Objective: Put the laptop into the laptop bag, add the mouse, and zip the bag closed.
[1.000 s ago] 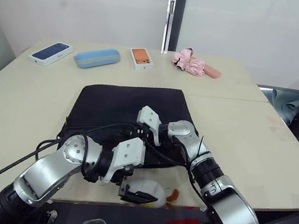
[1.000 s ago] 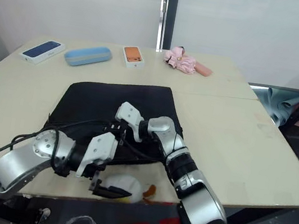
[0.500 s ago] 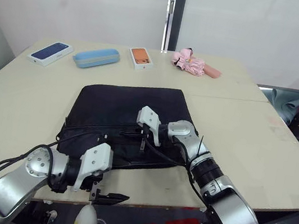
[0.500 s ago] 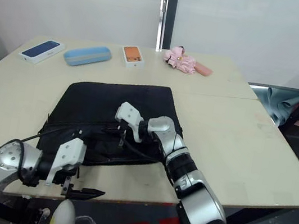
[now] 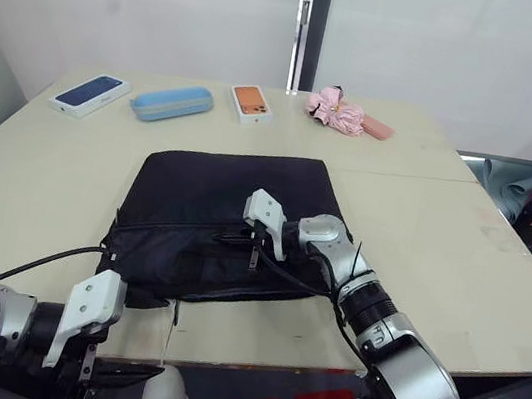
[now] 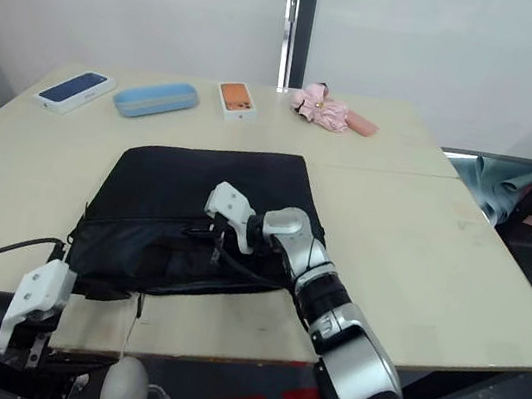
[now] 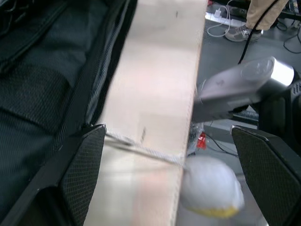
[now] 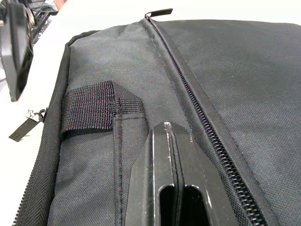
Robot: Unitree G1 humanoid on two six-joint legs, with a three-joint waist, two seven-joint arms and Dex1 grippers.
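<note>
Bag: my laptop bag [image 5: 218, 214] lies flat on table [image 5: 442, 238].
R gripper [image 8: 165, 129]: fingers together, tips on bag.
L gripper [image 7: 171, 183]: fingers wide apart, off table edge.
Charm [image 7: 211, 188]: dangles below edge.

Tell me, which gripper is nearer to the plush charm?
Left. The left gripper hangs open off the table's near edge, right beside the plush charm. The right gripper rests shut on the laptop bag, farther away.

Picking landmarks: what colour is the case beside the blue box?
Light blue case, clearest in the left eye view.
</note>
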